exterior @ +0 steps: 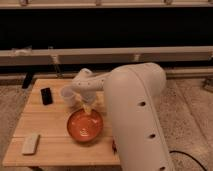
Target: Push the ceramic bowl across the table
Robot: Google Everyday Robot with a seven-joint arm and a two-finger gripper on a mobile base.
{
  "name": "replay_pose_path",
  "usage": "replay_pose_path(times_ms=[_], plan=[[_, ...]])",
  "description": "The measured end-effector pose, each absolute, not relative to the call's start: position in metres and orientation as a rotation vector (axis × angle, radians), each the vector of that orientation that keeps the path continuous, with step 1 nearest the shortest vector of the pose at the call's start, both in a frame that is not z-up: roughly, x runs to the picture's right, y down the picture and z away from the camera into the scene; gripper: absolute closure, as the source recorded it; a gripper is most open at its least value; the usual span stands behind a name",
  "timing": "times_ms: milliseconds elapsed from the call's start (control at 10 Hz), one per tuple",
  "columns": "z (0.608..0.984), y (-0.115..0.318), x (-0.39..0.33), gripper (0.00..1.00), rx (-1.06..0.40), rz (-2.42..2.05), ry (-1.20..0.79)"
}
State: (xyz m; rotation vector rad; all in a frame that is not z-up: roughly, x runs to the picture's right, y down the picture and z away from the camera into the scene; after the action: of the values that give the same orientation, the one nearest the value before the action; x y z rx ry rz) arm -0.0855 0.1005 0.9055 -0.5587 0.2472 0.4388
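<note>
The ceramic bowl (85, 126) is glossy orange-red, wide and shallow. It sits on the light wooden table (50, 125), right of the middle and toward the front edge. My white arm reaches in from the right across the table. My gripper (88, 108) has a finger inside the bowl's far rim. A small white cup (67, 95) stands just behind and left of the bowl, close to the arm's wrist.
A black phone-like object (46, 95) lies at the table's back left. A pale flat rectangular object (31, 143) lies at the front left corner. A low ledge and a dark wall run behind the table. My large white arm body covers the table's right side.
</note>
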Motion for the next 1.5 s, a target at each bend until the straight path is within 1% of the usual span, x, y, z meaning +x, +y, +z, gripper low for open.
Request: replay_pose_path(times_ms=[800,1500], plan=[[0.915,0.086,-0.105,0.35,-0.57,0.41,0.228],[0.921,0.073,-0.108,0.35,-0.575,0.385,0.205]])
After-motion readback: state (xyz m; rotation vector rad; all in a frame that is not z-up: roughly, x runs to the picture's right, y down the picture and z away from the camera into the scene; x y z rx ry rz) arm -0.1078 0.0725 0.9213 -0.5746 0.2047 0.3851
